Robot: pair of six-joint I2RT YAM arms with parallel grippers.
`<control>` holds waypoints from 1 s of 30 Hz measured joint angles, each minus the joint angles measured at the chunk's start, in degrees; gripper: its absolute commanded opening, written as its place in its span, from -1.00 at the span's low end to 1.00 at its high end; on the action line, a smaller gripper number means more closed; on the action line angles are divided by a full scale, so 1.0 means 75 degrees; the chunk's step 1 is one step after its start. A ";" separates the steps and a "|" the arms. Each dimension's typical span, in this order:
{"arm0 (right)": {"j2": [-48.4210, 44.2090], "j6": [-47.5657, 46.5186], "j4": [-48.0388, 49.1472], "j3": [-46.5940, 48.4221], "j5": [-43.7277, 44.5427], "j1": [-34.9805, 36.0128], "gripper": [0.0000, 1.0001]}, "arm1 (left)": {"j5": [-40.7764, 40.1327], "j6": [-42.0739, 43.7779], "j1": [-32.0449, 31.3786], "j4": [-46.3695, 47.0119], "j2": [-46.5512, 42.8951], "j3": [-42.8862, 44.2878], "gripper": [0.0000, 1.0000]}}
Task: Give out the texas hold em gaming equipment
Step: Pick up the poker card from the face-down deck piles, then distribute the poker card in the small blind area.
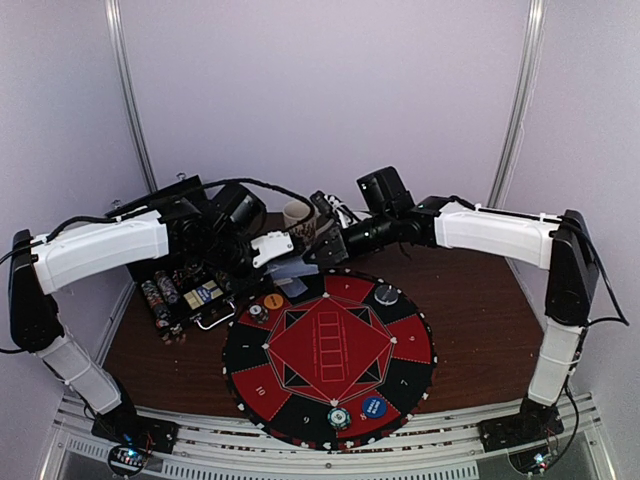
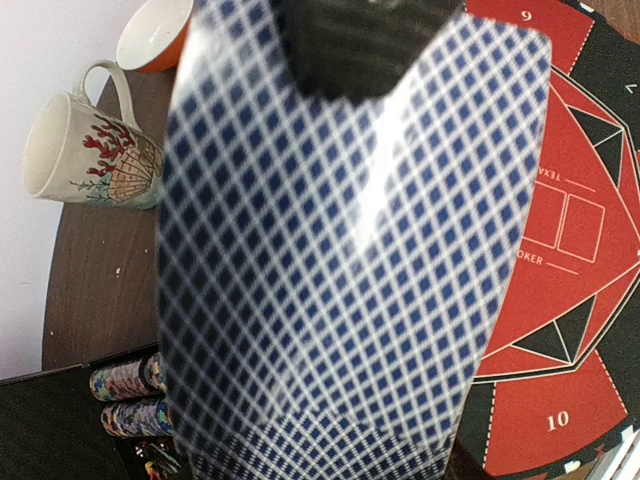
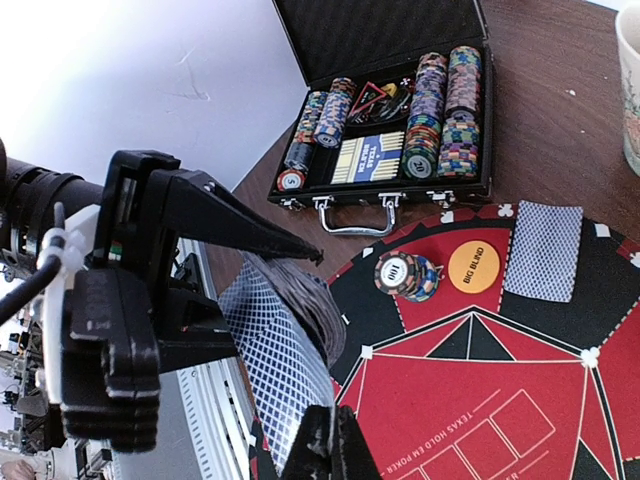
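1. Dark wooden table [image 1: 480, 300] under a round red-and-black felt mat [image 1: 330, 345]; nearest the arm bases, a blue disc [image 1: 373, 407] and a striped chip [image 1: 339, 418] on the mat's rim.
2. Over the mat's far-left rim, both arms stretched inward. Left gripper [image 1: 283, 262] clamped on a splayed deck [image 3: 270, 340]; right gripper [image 3: 335, 450] closed at the edge of the top card [image 2: 330, 270], apparently pinching it.
3. Likely light, thin, slick and bendy: best pinched at a free short edge and slid off flat, to avoid dragging a second card along.
4. Beyond: one dealt card [image 3: 541, 250] face down on the rim, beside an orange disc [image 3: 473, 266] and a chip stack [image 3: 405, 275]; farther back, an open black case [image 3: 385, 40] and a mug [image 2: 85, 150].
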 measured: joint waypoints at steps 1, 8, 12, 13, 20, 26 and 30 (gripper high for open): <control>-0.0090 -0.0006 -0.0146 0.0000 0.0079 -0.0020 -1.00 | -0.0032 -0.0052 0.0032 0.0009 0.0000 -0.0003 0.00; -0.1364 0.0356 -0.0831 -0.0437 0.1180 -0.0318 -1.00 | -0.0274 -0.0425 0.0323 0.0175 0.0102 -0.0058 0.00; -0.2885 0.1204 -0.0935 -0.1702 0.2113 -0.0458 -1.00 | -0.0481 -0.0676 0.0490 0.0254 0.0236 -0.0070 0.00; -0.3337 0.1521 -0.0921 -0.2197 0.2366 -0.0466 -1.00 | -0.0530 -0.0726 0.0516 0.0283 0.0265 -0.0070 0.00; -0.5173 0.3754 -0.1166 -0.5753 0.3882 0.0166 -1.00 | -0.0600 -0.0898 0.0539 0.0425 0.0300 -0.0079 0.00; -0.5901 0.5243 -0.1110 -0.7326 0.4540 0.0717 -1.00 | -0.0597 -0.0941 0.0539 0.0533 0.0294 -0.0157 0.00; -0.5750 0.5627 -0.0883 -0.7463 0.4651 0.0714 -1.00 | -0.0600 -0.0941 0.0539 0.0562 0.0291 -0.0245 0.00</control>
